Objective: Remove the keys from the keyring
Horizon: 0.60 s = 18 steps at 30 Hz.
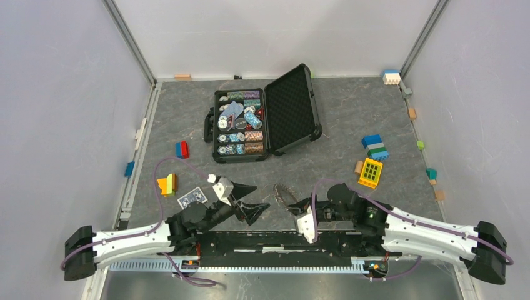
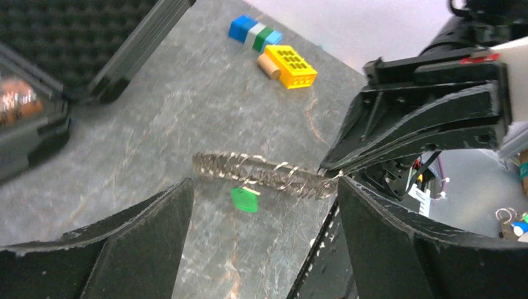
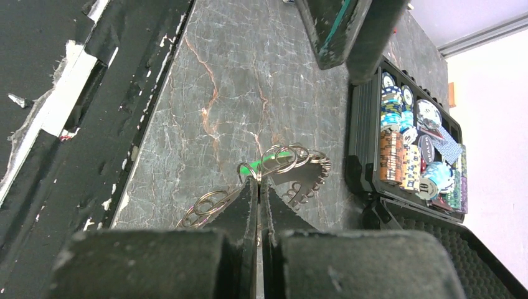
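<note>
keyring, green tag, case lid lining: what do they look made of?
Keyring: metal wire with a bright silver finish; sharp glints run along its loops.
Green tag: probably plastic; flat saturated colour with no glint, but it is blurred, so not certain.
Case lid lining: looks like black foam; matte, with a regular dimpled texture.

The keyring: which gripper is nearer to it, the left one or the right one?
Right. The right gripper is shut on the edge of the keyring and holds it. The left gripper stands open just to the left of it, and its fingers do not touch it.
</note>
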Available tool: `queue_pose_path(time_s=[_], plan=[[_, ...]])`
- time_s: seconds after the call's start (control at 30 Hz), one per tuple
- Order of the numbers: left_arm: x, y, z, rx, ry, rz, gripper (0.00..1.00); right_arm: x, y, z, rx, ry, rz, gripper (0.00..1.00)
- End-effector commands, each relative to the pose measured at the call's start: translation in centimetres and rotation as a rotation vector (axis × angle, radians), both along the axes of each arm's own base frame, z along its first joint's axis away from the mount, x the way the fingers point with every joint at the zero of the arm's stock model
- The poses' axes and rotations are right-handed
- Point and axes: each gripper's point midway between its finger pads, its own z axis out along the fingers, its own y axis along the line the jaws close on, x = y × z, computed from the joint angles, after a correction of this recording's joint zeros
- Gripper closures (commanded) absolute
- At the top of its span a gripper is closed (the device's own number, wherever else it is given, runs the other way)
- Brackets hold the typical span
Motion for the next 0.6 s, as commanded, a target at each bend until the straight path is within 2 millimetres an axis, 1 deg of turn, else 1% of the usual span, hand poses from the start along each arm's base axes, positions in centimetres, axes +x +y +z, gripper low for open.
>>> queue_pose_path(time_s=[0.0,0.17,0.27,0.33,0.4,0.43,0.57], plan=[[-1.2,0.1,-2.0,0.084,-0.238,-0.097,0.1,-0.5,0.4,1.1,0.045,-0.001,0.024,1.0],[-0.8,0.1,-2.8,0.167,-0.31,-0.103,0.14,-0.5,0.5,1.1,0.04,0.0,0.032,1.0],[-0.2,0.1,-3.6,0.206,-0.285,-0.072,0.18,-0.5,0.8,1.4,0.041,0.0,0.035,1.0],[0.6,0.3,-4.0,0.221,-0.26,-0.028,0.21,-0.6,0.6,0.9,0.01,0.011,0.037,1.0],[1.2,0.5,-4.6,0.226,-0.228,0.014,0.23,-0.6,0.6,1.0,0.0,0.013,0.039,1.0],[1.2,0.5,-4.7,0.216,-0.223,0.015,0.23,-0.7,0.5,1.0,-0.002,0.015,0.042,1.0],[0.5,0.3,-6.6,0.272,-0.203,-0.02,0.24,-0.8,0.3,1.4,-0.009,0.013,0.046,1.0]])
